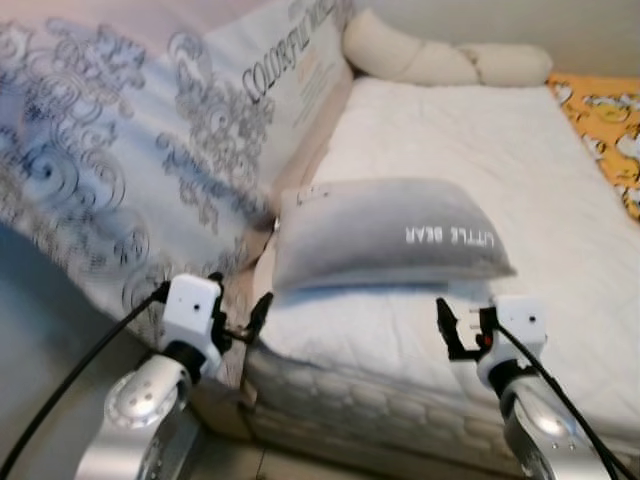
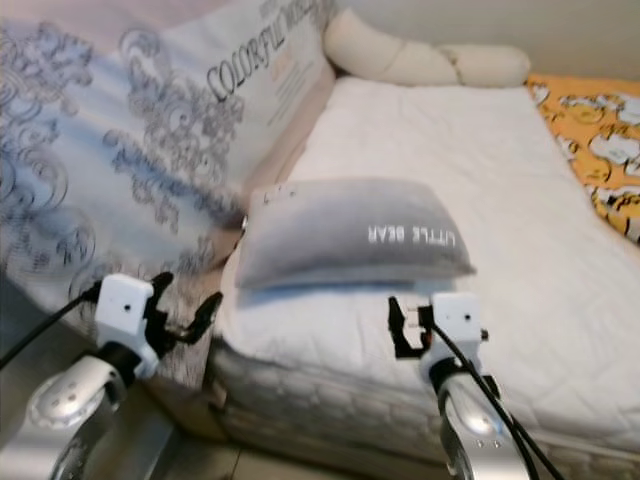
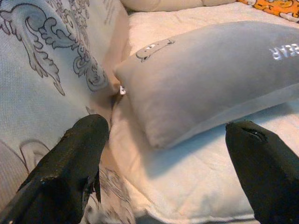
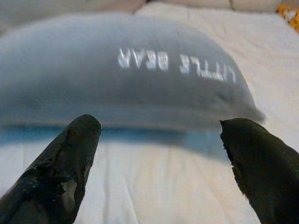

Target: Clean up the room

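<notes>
One grey pillow [image 1: 390, 235] lettered LITTLE BEAR lies on one bed [image 1: 470, 130] with a white quilted cover. One large patterned mattress [image 1: 120, 150] printed with grey scrolls leans along the bed's left side. One long cream bolster [image 1: 440, 58] lies across the far end of the bed. One orange printed cloth [image 1: 605, 120] shows at the bed's right edge. Two claws are in view, a left claw [image 1: 243, 322] and a right claw [image 1: 462, 330], each with two black fingers standing apart.
</notes>
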Controlling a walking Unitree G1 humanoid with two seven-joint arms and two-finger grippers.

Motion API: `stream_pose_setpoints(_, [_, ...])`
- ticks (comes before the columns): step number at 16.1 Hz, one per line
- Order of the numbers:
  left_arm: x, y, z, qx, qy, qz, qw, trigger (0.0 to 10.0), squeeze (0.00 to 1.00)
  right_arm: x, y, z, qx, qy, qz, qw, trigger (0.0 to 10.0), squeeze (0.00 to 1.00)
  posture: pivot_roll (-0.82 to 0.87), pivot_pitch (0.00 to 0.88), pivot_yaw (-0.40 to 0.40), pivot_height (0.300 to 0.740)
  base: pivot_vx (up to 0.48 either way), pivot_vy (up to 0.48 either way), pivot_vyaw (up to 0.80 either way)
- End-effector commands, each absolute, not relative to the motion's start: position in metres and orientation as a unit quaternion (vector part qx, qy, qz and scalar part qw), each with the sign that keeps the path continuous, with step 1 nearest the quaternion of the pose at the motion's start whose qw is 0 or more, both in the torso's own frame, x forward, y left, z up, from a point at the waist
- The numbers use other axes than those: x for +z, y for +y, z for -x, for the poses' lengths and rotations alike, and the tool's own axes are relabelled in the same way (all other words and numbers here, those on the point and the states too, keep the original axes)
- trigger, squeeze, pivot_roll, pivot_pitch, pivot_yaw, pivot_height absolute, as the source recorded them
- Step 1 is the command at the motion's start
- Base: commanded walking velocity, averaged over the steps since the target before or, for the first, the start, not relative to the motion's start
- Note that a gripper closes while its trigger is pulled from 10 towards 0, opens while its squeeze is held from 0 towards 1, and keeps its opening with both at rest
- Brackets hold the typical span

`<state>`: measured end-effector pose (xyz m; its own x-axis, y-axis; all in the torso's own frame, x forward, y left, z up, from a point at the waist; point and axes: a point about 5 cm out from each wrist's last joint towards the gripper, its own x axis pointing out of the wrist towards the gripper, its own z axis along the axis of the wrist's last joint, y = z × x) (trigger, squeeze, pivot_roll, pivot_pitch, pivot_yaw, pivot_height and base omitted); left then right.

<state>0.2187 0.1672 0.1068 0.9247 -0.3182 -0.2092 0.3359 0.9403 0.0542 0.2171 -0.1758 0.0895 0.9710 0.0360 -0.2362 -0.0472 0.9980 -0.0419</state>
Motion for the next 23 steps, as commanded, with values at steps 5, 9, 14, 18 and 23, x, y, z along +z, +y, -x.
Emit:
stream_pose_setpoints(5, [0.127, 0.169, -0.227, -0.176, 0.061, -0.060, 0.981, 10.0, 0.88, 0.105, -0.164, -0.217, 0.057, 0.067, 0.017, 0.996, 10.0, 0.00, -0.01, 0.000, 0.023, 0.740, 0.273, 0.000, -0.15])
stream_pose_setpoints(9, [0.131, 0.169, -0.230, -0.174, 0.053, -0.058, 0.982, 10.0, 0.88, 0.108, -0.162, -0.216, 0.061, 0.056, 0.016, 0.996, 10.0, 0.00, -0.02, 0.000, 0.025, 0.740, 0.271, 0.000, 0.00])
stream_pose_setpoints(14, [0.128, 0.168, -0.228, -0.174, 0.060, -0.057, 0.981, 10.0, 0.88, 0.111, -0.164, -0.218, 0.059, 0.049, 0.019, 0.997, 10.0, 0.00, -0.01, 0.000, 0.028, 0.740, 0.268, 0.000, 0.00])
stream_pose_setpoints(18, [0.126, 0.168, -0.229, -0.175, 0.065, -0.059, 0.981, 10.0, 0.89, 0.111, -0.163, -0.219, 0.061, 0.046, 0.022, 0.997, 10.0, 0.00, -0.01, 0.000, 0.032, 0.740, 0.266, 0.000, 0.00])
stream_pose_setpoints(23, [0.123, 0.169, -0.232, -0.156, 0.069, -0.062, 0.983, 10.0, 0.85, 0.112, -0.166, -0.222, 0.053, 0.045, 0.027, 0.997, 10.0, 0.00, -0.01, 0.000, 0.029, 0.740, 0.104, 0.000, 0.00])
